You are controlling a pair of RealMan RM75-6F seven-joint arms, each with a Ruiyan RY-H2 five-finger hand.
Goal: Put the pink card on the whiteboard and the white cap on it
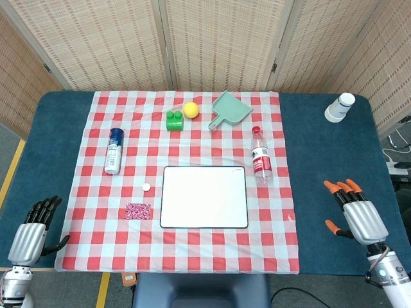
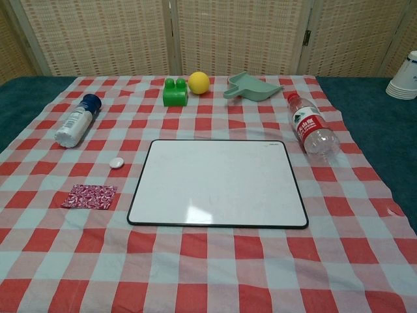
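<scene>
While both hands rest at the near corners of the blue-covered bench (image 1: 314, 138), nothing is held: the black-fingered left hand (image 1: 35, 228) and the orange-tipped right hand (image 1: 355, 210) each have their fingers spread apart. On the red-and-white checked cloth (image 2: 215, 267), the bare rectangular whiteboard (image 2: 218, 182) lies in the middle. Left of its near corner lies the small pink patterned card (image 2: 90, 195); the small round white cap (image 2: 116, 163) sits just beyond the card, near the board's left edge
</scene>
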